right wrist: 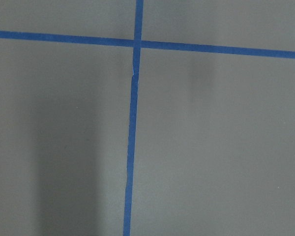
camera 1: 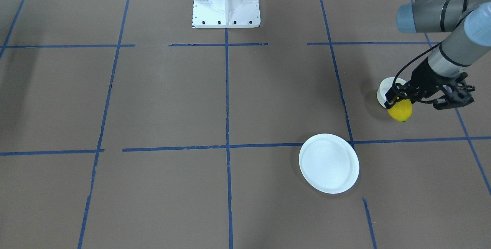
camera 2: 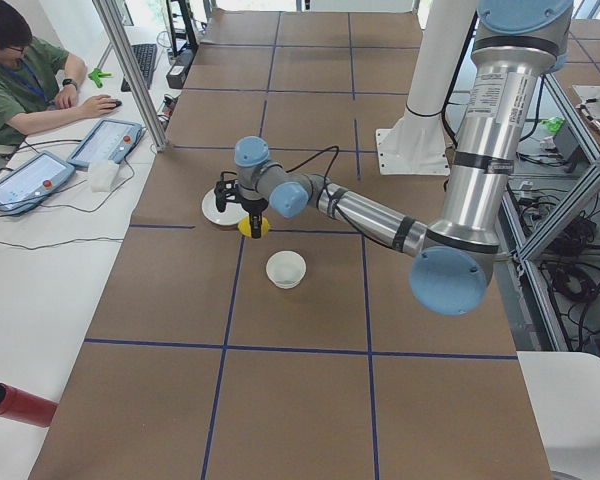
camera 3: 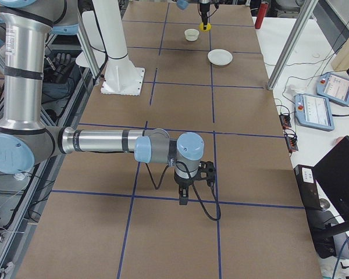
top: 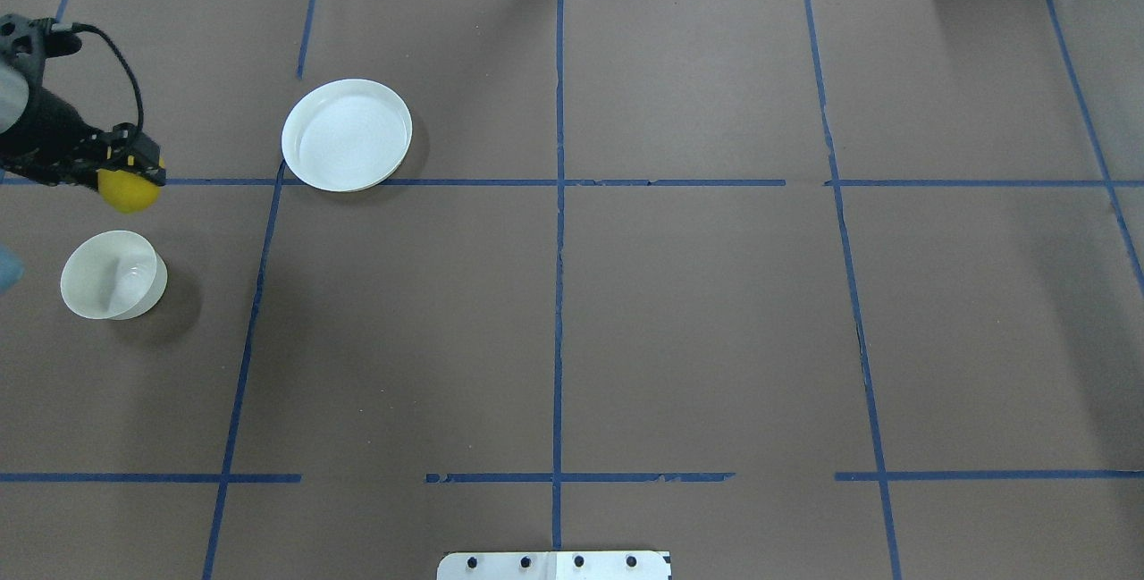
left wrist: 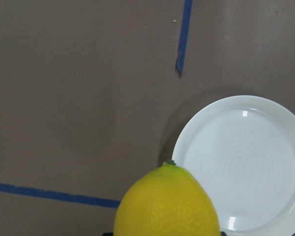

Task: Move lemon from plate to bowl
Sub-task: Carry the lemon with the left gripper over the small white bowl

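My left gripper [top: 127, 180] is shut on the yellow lemon [top: 130, 190] and holds it in the air, beside the white bowl [top: 113, 274] and just short of its rim. The bowl is empty. The wide white plate [top: 347, 134] lies empty further along the table. In the front-facing view the lemon [camera 1: 400, 110] hangs in front of the bowl [camera 1: 383, 89], with the plate [camera 1: 329, 163] nearer the camera. The left wrist view shows the lemon [left wrist: 167, 204] low in the frame and the plate [left wrist: 241, 167] beyond it. My right gripper [camera 3: 183, 200] shows only in the exterior right view; I cannot tell its state.
The brown table carries a grid of blue tape lines [top: 559, 182]. The white robot base [camera 1: 226, 1] stands at the table's edge. An operator [camera 2: 20, 70] sits with tablets beyond the far side. The right wrist view shows only tape lines [right wrist: 132, 123].
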Available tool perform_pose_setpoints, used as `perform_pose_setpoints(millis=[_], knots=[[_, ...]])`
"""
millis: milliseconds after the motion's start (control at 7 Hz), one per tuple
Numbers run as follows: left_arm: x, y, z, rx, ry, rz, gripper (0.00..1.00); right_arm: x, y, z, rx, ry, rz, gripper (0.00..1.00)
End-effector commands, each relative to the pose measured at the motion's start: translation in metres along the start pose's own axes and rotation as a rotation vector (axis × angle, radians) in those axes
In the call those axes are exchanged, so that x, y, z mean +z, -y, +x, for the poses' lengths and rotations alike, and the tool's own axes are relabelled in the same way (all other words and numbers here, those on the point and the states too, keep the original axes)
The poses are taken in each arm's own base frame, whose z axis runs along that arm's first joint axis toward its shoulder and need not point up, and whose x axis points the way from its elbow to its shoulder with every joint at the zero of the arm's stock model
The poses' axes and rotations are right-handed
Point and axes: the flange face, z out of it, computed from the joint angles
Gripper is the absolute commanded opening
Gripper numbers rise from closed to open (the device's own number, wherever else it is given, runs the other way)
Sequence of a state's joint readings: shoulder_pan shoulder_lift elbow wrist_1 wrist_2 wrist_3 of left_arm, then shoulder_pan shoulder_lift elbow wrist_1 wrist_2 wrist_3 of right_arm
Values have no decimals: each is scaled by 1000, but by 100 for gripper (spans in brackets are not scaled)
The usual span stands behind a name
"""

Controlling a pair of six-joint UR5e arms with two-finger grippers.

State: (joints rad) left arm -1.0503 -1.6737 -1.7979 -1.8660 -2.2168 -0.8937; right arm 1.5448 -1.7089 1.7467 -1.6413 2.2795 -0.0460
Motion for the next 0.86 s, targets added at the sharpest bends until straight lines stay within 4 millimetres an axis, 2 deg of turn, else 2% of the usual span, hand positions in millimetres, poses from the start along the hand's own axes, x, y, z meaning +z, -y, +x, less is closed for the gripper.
perform_pose_setpoints(millis=[0, 143, 286, 714], knots=[[-1, -46, -58, 37, 11, 54, 24, 0, 0, 0, 0, 0, 0, 100], [4, -52, -67, 25, 7, 62, 24, 0, 0, 0, 1, 0, -1, 100], [22, -63, -61, 25, 13, 32, 24, 0, 0, 0, 0, 0, 0, 100], [55, -71, -55, 45, 34, -11, 23, 0, 0, 0, 0, 0, 0, 100]])
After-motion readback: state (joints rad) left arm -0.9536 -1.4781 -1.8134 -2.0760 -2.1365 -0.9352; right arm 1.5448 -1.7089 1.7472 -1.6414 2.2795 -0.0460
